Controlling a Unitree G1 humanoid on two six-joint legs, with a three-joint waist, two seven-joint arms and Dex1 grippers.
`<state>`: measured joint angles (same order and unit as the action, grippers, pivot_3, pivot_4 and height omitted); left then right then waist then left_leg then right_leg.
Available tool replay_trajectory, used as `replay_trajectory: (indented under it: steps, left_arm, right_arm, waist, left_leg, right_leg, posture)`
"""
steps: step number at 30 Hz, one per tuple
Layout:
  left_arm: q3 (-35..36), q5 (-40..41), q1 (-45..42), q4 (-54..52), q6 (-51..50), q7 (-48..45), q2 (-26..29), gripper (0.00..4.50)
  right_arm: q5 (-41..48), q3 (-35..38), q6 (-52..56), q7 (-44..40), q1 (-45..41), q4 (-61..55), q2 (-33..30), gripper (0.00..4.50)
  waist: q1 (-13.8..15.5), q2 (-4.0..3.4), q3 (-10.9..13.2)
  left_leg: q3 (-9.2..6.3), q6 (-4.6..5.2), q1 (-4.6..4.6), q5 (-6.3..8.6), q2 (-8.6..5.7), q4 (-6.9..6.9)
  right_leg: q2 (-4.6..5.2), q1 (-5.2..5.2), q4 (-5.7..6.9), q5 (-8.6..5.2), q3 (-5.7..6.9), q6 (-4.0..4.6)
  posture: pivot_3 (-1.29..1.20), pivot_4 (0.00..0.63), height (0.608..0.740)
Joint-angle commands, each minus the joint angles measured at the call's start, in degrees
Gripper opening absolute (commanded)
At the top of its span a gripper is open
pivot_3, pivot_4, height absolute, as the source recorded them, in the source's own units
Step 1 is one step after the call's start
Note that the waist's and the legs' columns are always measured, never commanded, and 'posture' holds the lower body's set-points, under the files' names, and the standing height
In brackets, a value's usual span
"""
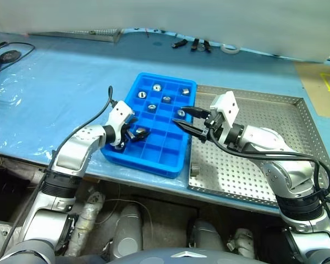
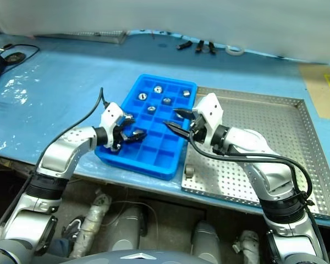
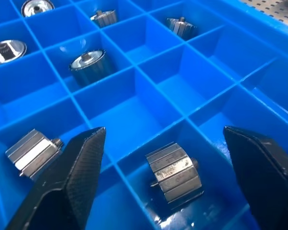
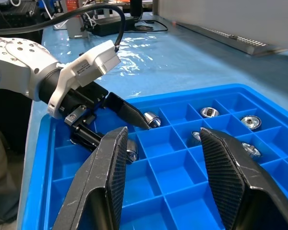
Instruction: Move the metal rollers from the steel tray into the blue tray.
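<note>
Where lying in cells, ribbed rollers (image 3: 175,175)

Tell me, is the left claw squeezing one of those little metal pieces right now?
No. The left gripper stands open, and the metal roller lies loose in a blue tray compartment between its fingers.

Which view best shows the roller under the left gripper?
The left wrist view: the roller lies on its side in a blue tray compartment, between the open left gripper. In the head views it is mostly hidden by that gripper; the right wrist view shows only part.
</note>
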<state>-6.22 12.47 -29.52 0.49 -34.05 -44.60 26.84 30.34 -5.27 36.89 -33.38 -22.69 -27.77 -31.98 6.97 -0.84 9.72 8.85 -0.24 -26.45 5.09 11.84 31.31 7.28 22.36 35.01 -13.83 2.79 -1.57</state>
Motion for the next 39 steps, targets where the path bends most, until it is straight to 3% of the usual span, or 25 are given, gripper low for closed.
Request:
replay_trajectory:
  steps: [1,10,27,31,34,39]
  left_arm:
    - [0.79,1.27,-2.48,-0.59,1.81,-1.41,0.01,3.93]
    - [1.19,6.09,-10.18,2.98,3.28,-4.89,-5.40,3.93]
    - [-4.85,1.21,-25.67,30.00,20.08,-15.06,-17.53,3.93]
    - [-5.14,1.30,-26.24,31.47,20.56,-18.84,-17.77,3.93]
    - [-5.26,2.99,-25.37,28.96,19.04,-25.79,-15.01,3.93]
    - [-4.05,3.01,-24.20,26.27,17.46,-26.99,-11.88,3.93]
  right_arm:
    - [-0.39,1.93,-0.84,0.40,0.25,-2.08,0.12,2.47]
    - [-4.19,7.20,-1.80,5.03,3.66,-1.40,-0.83,2.47]
    - [-9.20,20.67,-0.69,15.72,21.83,-7.45,0.64,2.47]
    - [-9.06,20.57,0.22,16.38,25.82,-10.85,1.51,2.47]
    - [-7.37,18.15,0.49,13.14,28.07,-14.21,0.37,2.47]
    - [-6.70,16.98,-0.28,8.01,24.14,-10.89,-2.95,2.47]
  waist:
    - [-0.02,0.00,0.00]
    - [-0.11,0.03,-0.01]
    - [-4.69,0.07,-0.02]
    - [-6.16,0.07,-0.02]
    - [-7.19,0.07,-0.02]
    - [-7.67,0.07,-0.02]
  left_leg:
    - [0.00,-0.05,0.09,-0.03,0.00,-0.04]
    - [0.63,-0.08,0.53,-0.06,-0.04,-0.07]
    - [1.33,0.36,0.57,0.18,-0.03,0.00]
    - [1.38,0.43,0.58,0.21,-0.01,-0.01]
    - [1.45,0.46,0.60,0.24,0.00,-0.02]
    - [1.47,0.50,0.67,0.26,-0.02,0.03]
  right_leg:
    - [-0.03,0.00,0.04,0.01,-0.06,0.02]
    - [-0.08,0.16,0.39,0.02,-1.20,0.03]
    - [-0.08,0.50,0.30,0.03,-1.61,0.01]
    - [-0.09,0.54,0.24,0.03,-1.62,0.01]
    - [-0.12,0.60,0.23,0.03,-1.62,0.01]
    - [-0.09,0.50,0.24,0.05,-1.64,0.05]
  posture:
    - [-0.01,0.150,0.740]
    - [-0.09,0.150,0.740]
    - [-0.42,0.150,0.740]
    - [-0.46,0.150,0.740]
    - [-0.46,0.150,0.740]
    - [-0.41,0.150,0.740]
